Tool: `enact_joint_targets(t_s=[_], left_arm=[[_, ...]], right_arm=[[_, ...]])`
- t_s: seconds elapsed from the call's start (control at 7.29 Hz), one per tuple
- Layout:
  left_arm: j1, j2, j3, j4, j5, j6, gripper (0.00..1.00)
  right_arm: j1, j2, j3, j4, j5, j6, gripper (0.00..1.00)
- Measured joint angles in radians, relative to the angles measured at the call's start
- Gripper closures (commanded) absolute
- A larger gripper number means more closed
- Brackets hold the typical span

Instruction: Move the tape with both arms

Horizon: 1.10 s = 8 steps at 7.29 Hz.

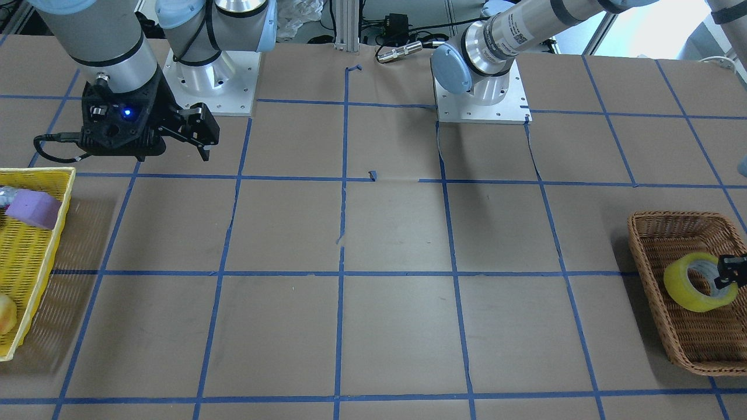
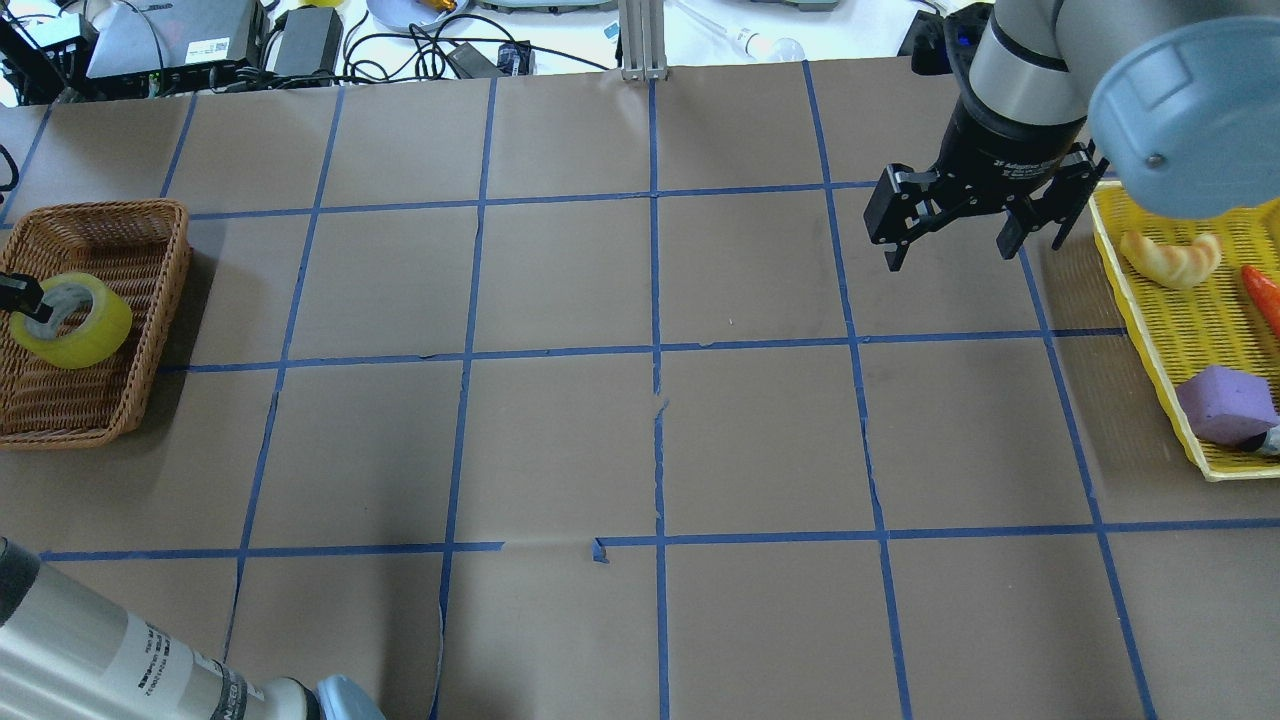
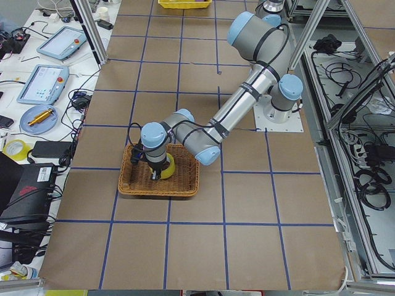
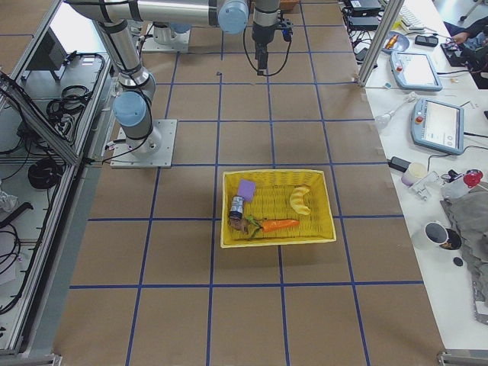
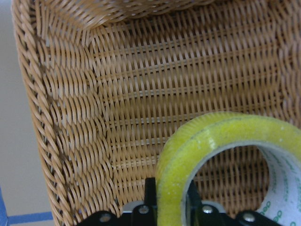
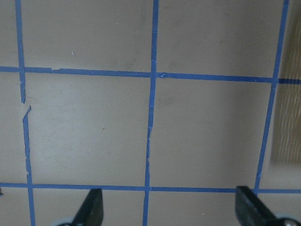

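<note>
Left arm [image 3: 247,95] reaching into wicker basket [image 3: 157,191], yellow tape [image 3: 168,167] beneath its wrist

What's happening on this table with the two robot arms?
The left gripper has its fingers clamped on the wall of the yellow tape roll, which sits tilted in the wicker basket. The right gripper hangs open above the table, near a yellow tray, holding nothing. No hand-over has begun yet.

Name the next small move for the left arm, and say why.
Probably open the fingers. The left tool is shut on the wall of the roll of bright yellow tape, which is inside the brown wicker basket. Letting go there should leave the tape in the basket, so the arm can then withdraw empty.
</note>
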Motion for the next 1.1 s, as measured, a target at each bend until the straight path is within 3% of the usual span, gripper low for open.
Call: enact_joint_targets(t_s=[0.27, 0.55, 0.82, 1.1], left_arm=[[-0.009, 0.021, -0.001, -0.004, -0.012, -0.009, 0.12], [-0.083, 0.12, 0.006, -0.161, -0.018, -0.108, 0.08], [-0.259, 0.28, 0.011, -0.364, -0.006, -0.367, 0.03], [-0.489, 0.428, 0.004, -0.484, 0.024, -0.582, 0.0]], right_arm=[[0.0, 0.0, 0.001, 0.0, 0.004, -0.002, 0.0], [0.0, 0.0, 0.0, 0.0, -0.002, -0.003, 0.0], [0.0, 0.0, 0.0, 0.001, -0.005, -0.003, 0.0], [0.0, 0.001, 0.001, 0.001, -0.006, 0.0, 0.0]])
